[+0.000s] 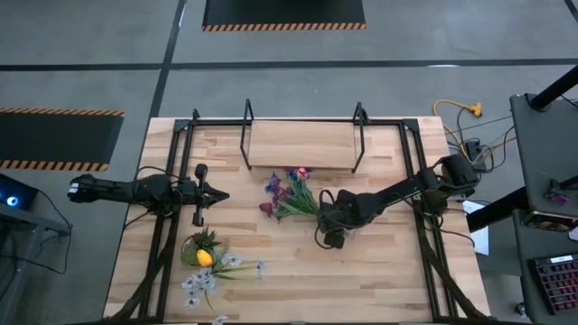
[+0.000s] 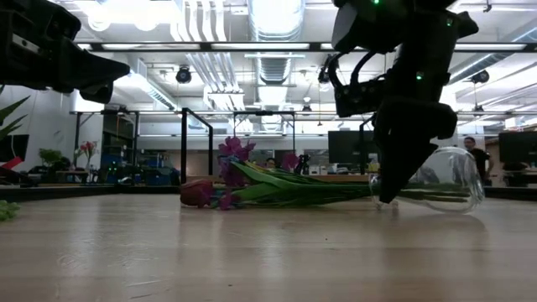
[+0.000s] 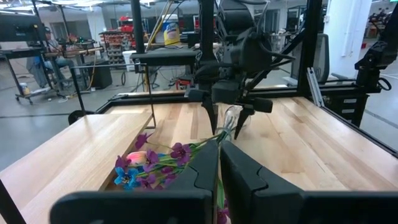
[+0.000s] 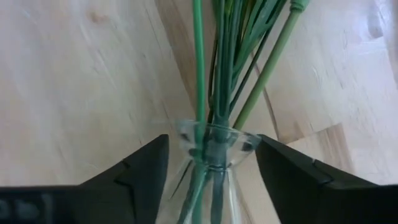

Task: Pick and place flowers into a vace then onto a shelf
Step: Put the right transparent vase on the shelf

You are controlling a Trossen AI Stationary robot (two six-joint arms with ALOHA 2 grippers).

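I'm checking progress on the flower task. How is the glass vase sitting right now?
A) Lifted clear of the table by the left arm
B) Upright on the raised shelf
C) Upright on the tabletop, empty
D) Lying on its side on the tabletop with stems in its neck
D: the low view shows the vase lying on the table with the flowers running out of its neck, the right gripper at that neck with jaws either side.

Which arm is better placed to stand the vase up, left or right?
Right. The right gripper already straddles the neck of the vase, which lies on its side with the flowers in it. The left gripper hovers apart, on the flower-head side.
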